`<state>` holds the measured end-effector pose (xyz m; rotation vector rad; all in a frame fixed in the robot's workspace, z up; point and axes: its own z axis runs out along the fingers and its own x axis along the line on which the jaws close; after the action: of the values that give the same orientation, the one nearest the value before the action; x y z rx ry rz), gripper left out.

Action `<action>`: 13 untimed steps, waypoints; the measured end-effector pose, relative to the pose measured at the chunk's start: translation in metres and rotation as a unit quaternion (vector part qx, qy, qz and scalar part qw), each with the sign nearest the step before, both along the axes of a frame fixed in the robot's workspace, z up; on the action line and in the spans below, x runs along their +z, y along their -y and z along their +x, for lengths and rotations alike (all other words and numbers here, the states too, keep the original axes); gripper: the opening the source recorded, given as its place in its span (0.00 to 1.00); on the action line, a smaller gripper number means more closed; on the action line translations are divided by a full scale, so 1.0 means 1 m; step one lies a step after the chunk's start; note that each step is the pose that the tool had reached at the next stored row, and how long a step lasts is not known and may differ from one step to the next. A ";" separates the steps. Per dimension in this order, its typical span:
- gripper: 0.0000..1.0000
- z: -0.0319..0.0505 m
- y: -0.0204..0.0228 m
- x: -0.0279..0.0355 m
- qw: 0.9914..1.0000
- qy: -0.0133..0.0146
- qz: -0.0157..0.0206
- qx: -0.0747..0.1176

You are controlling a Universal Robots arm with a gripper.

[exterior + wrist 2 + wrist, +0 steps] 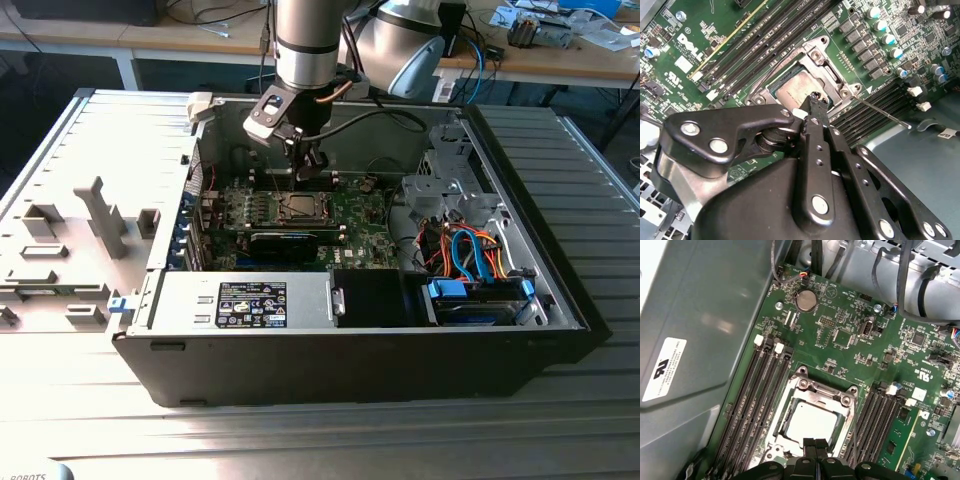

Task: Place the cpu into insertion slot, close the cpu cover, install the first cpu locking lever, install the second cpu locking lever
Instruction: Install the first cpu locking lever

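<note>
- Hovering at mid-board, the gripper (816,444) has its fingers pressed together with nothing between them. Its tip is over the edge of the cpu (810,424); I cannot tell whether it touches.
- The cpu lies flat in the slot (781,416), between the two banks of memory slots (757,390).
- The cover (805,389) is down around the cpu, whose top shows through the window.
- One lever (882,112) sticks out loose over the board (840,305), apparently unlatched.
- Risk: with that lever free, the cover is probably not clamped and could lift if nudged.
- Risk: a narrow tip pushing off-centre may slip onto the cpu's top or glance off the thin lever, letting it spring back.
</note>
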<state>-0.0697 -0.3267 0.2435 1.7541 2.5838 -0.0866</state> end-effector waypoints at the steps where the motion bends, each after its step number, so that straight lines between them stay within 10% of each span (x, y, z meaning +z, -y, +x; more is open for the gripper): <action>1: 0.11 0.0000 0.0000 0.0000 1.000 0.000 0.000 0.002; 13: 0.11 0.0000 0.0000 0.0000 1.000 0.000 0.000 0.026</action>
<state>-0.0697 -0.3267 0.2435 1.6849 2.6277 -0.0858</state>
